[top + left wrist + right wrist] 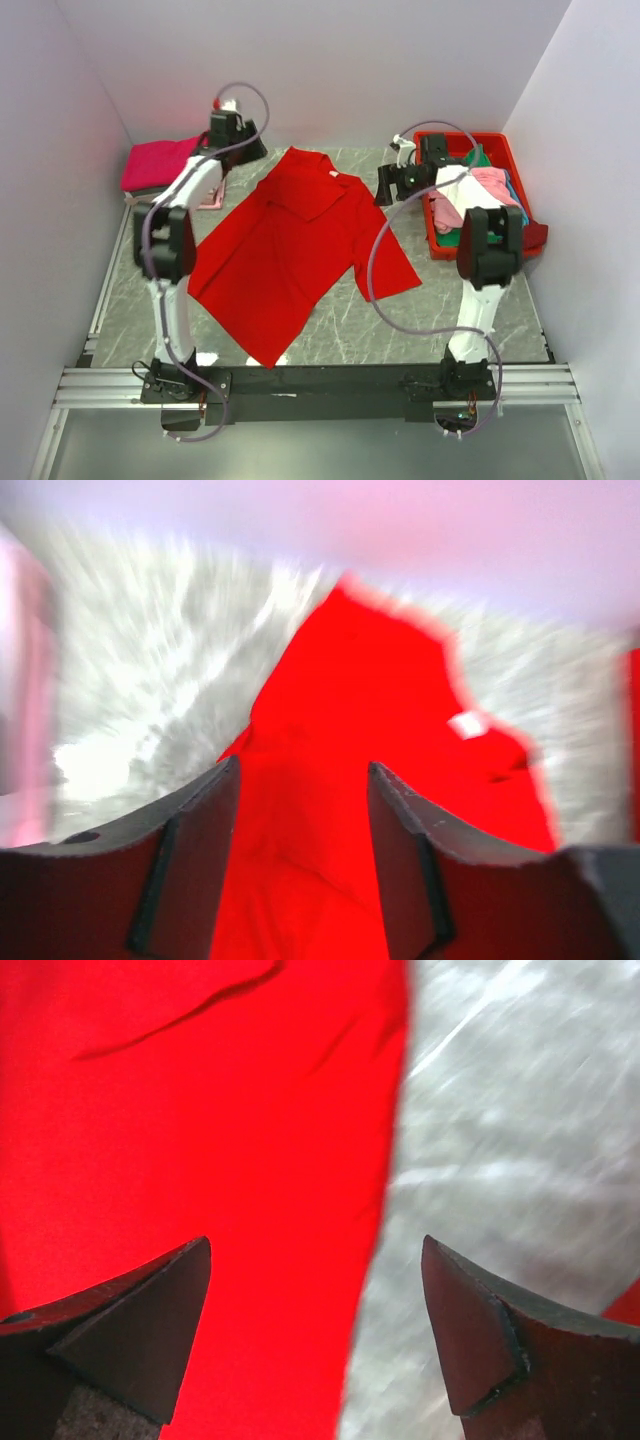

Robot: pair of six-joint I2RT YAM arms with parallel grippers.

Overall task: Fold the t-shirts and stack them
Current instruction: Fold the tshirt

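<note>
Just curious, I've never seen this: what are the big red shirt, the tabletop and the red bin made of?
The red shirt looks like soft matte cloth: it lies limp, creased. The tabletop looks like grey white-veined stone or a printed sheet; I cannot tell which. The bin seems hard plastic, with a stiff smooth rim.
</note>
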